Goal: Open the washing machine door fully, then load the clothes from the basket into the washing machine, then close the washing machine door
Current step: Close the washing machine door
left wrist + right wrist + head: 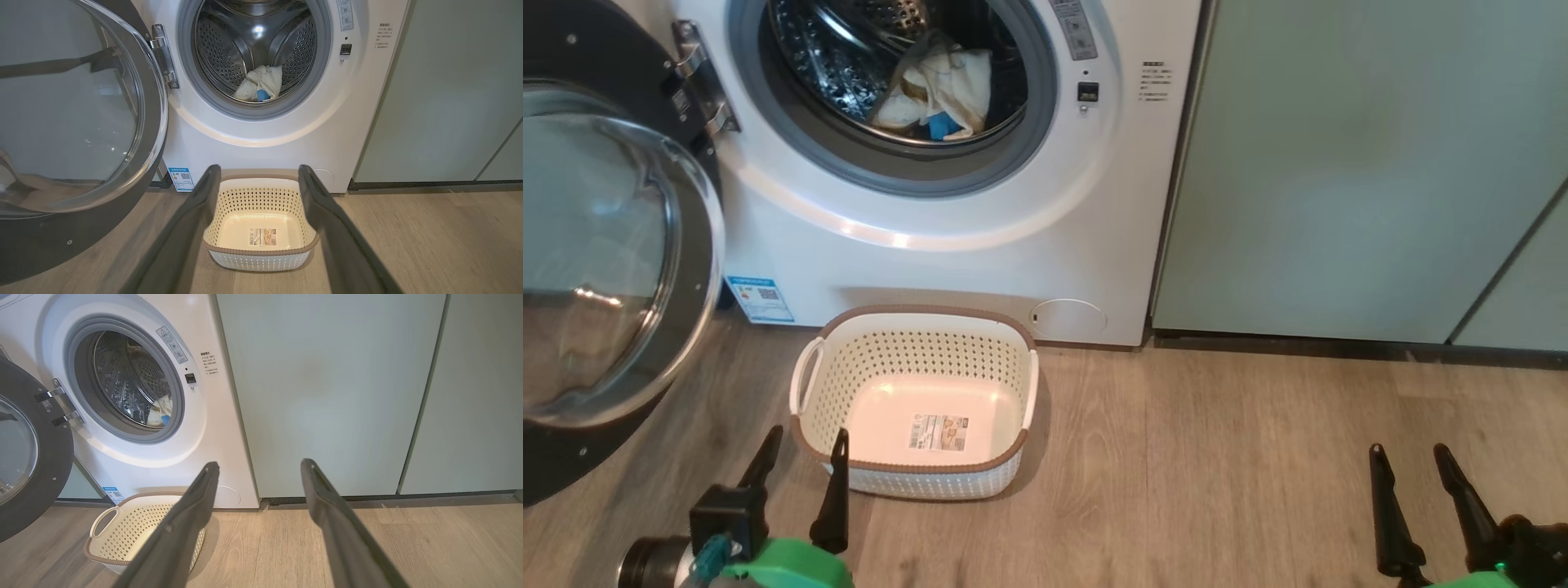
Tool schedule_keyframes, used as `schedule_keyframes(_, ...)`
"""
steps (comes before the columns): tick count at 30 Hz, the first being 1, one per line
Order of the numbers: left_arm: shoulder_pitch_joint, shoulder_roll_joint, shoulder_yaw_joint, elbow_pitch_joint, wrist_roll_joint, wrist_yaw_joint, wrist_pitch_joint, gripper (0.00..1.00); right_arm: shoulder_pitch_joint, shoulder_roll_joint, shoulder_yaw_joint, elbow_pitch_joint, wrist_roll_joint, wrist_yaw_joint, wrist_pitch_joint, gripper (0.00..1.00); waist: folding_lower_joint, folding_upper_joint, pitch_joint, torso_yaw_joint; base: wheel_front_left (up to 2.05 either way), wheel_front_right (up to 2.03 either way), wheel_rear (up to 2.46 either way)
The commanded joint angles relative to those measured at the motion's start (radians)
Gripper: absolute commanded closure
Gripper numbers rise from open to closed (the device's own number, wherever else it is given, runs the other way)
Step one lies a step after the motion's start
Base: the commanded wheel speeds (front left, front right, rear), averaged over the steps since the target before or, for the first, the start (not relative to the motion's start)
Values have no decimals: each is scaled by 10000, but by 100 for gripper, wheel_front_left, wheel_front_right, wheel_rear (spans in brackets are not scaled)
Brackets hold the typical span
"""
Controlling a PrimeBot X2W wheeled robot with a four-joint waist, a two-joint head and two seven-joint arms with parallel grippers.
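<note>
I see the door (596,261) swung wide at the far left, its glass bulging out over the pale wood-grain floor (1217,457). My left pincer (809,433) hangs released at the near left, fingers spread, their tips just beside the basket's near left corner. The basket (915,359) sits on the floor right in front of the washing machine (947,269), with a sticker (938,431) on its bare bottom. The clothes (947,90) lie inside the steel drum, pale yellow with a blue patch. Right of the machine stand pale green cabinets (1339,163) with a dark strip along their foot. My right pincer (1409,449) is released too, fingers apart over the floor at the near right, well apart from the basket.
</note>
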Motion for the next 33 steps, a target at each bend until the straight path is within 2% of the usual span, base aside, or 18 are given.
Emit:
schedule_keyframes(1,-533,281,414,-328,102,3,-95,0,-258,-167,143,-358,-27,-29,-90,0,0,0,13,112,0,0,0)
schedule_keyframes(7,-673,250,364,-360,160,46,-92,0,-198,-167,70,-446,-113,-29,-8,0,0,0,45,788,0,0,0)
schedule_keyframes(25,-681,103,241,-424,200,64,-111,0,-130,-167,230,-489,-103,-29,109,0,0,0,-145,3862,0,0,0)
schedule_keyframes(33,-632,100,201,-441,195,84,-111,0,-146,-167,347,-431,-64,-29,84,0,0,0,-189,4714,0,0,0)
